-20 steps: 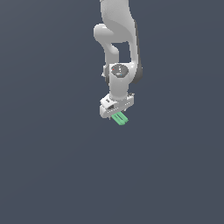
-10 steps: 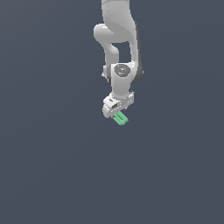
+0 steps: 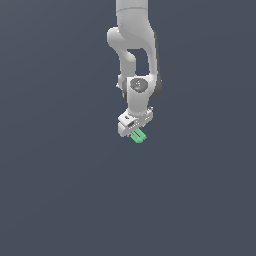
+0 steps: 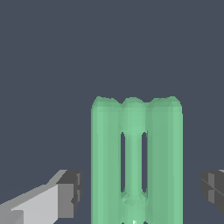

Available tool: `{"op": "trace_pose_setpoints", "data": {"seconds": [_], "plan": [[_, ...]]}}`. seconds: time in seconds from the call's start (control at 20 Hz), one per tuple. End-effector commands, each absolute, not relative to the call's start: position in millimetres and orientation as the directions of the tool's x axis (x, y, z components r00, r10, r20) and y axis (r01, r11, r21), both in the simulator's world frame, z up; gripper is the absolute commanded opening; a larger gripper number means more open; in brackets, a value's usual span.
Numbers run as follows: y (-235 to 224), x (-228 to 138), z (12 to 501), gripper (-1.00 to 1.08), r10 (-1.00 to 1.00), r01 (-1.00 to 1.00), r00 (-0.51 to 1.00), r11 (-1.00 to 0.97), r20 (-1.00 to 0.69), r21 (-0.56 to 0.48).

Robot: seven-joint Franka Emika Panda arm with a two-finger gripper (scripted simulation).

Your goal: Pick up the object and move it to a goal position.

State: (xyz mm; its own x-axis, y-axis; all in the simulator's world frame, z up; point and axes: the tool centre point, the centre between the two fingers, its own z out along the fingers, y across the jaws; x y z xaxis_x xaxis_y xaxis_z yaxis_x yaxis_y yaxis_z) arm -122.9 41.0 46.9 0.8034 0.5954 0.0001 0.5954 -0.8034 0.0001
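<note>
The object (image 3: 138, 136) is a small green piece made of three ribbed columns joined side by side (image 4: 135, 153). It lies on the dark grey floor directly under the white arm's hand. My gripper (image 3: 135, 131) is open and straddles it. In the wrist view my gripper (image 4: 139, 192) has one finger (image 4: 65, 194) on one side of the object and the other finger (image 4: 214, 188) on the opposite side. A gap shows between each finger and the object. No goal marker shows in either view.
A plain dark grey surface (image 3: 60, 190) spreads around the arm in all directions. The arm's white links (image 3: 132, 45) rise from the hand to the exterior view's top edge.
The hand has sunk slightly closer over the green object. The object itself has stayed in place.
</note>
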Motion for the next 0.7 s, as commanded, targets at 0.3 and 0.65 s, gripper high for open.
{"op": "trace_pose_setpoints", "data": {"seconds": [0.3,0.65], "plan": [[41,-124,18,1.00,0.598,0.598,0.801,-0.801,0.000,0.000],[41,-124,16,-1.00,0.598,0.598,0.801,-0.801,0.000,0.000]]}}
